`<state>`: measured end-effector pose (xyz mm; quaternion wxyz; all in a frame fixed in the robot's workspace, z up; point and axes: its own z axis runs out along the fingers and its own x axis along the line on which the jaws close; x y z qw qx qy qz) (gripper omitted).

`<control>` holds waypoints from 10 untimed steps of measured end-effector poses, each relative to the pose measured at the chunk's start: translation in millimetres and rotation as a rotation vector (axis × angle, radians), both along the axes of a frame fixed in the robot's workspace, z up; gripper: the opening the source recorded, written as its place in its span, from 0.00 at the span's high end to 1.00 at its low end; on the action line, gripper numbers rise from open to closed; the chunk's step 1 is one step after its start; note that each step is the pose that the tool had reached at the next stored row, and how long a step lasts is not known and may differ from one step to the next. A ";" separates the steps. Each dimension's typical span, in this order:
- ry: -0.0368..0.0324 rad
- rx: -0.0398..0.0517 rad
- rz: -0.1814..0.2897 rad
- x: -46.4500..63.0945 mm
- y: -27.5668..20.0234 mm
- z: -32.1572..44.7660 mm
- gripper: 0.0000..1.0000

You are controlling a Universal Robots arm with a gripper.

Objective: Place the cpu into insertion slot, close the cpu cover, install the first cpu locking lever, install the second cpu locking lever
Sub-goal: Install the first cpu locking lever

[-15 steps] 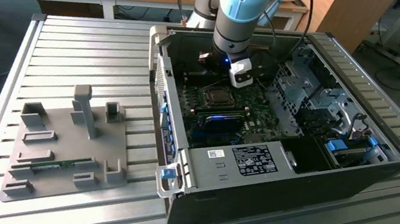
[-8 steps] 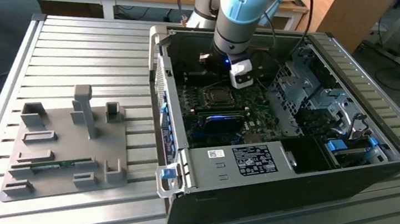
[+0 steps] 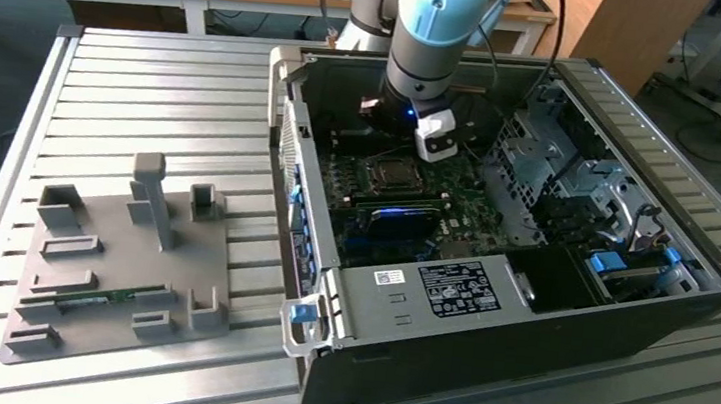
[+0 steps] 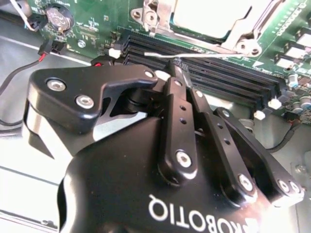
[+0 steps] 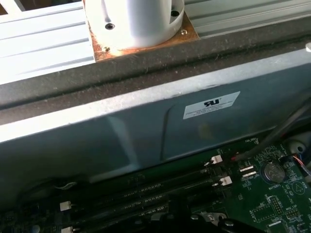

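The hand (image 4: 178,70) is narrow: its black fingers (image 4: 179,121) are pressed together to one tip with nothing visible between them. In the second wrist view that tip sits right at a thin silvery locking lever (image 4: 204,55); I cannot tell whether the two touch. The lever runs along the edge of the insertion slot (image 3: 391,173), between the slot and the long black memory slots (image 4: 228,80), and the fingers lie across those memory slots.

Inside the slot sits the cpu (image 4: 209,17), its dull grey top showing through the window of the cpu cover (image 4: 241,30), which lies down flat over it.

Around the slot spreads the green motherboard (image 4: 291,24), with a round coin battery (image 4: 58,17) past one end of the memory slots. The first wrist view shows the same memory slots running along the grey case wall (image 5: 146,126).

In the exterior view the arm (image 3: 439,29) reaches down into the open computer case (image 3: 493,347), just beside the slot. The case lies on a slatted metal desk (image 3: 144,89). Well apart from the slot, toward the exterior view's left, a grey fixture plate (image 3: 125,268) rests on the desk.
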<state>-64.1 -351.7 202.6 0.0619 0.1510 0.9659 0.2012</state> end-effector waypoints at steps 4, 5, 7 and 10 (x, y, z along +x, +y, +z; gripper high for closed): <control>0.0000 0.0000 0.000 0.0 -1.6 -0.1 0.89; 0.0000 0.0000 0.000 0.0 -2.0 -0.1 0.89; 0.0001 -0.0001 0.000 0.0 -2.2 -0.1 0.89; 0.0001 0.0036 0.000 0.0 -2.4 -0.2 0.89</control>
